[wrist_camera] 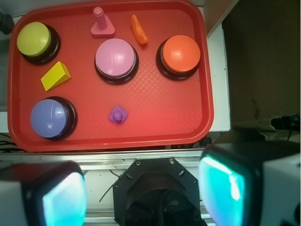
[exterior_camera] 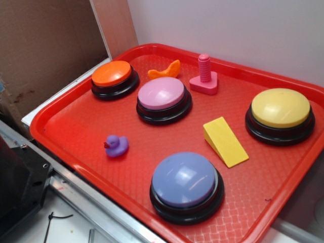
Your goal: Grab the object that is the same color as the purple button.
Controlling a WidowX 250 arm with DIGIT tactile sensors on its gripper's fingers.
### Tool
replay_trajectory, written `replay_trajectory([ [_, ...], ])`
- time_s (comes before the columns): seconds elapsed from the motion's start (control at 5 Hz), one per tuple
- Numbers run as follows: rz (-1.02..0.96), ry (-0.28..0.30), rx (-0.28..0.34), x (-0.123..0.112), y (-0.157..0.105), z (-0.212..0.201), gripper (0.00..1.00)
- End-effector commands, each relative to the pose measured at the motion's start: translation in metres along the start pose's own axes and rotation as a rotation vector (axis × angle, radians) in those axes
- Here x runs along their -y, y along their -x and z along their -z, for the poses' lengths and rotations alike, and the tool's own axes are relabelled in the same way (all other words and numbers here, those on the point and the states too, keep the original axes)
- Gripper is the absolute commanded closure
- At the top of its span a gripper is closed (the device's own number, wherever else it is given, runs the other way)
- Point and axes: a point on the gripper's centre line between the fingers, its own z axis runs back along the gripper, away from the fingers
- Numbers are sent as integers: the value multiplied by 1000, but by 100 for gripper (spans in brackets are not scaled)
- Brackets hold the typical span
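Purple duck [wrist_camera: 117, 114] lies on the tray, well beyond the spread fingers [wrist_camera: 225, 186].

We see bright, even light in both views. Soft glare on purple button [exterior_camera: 185, 179] dome and pink button [wrist_camera: 115, 57]. Short shadows under buttons. Wrist view: finger pads [wrist_camera: 221, 186] at 5 and 7 o'clock blurred, glowing cyan; tray [wrist_camera: 188, 117] sharp.
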Motion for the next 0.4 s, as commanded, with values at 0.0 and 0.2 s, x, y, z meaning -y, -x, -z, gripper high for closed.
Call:
replay_trajectory([
  [0.0, 0, 0, 0, 0, 0, 0, 0],
  [0.2, 143, 14, -21, 32, -16, 13, 0],
])
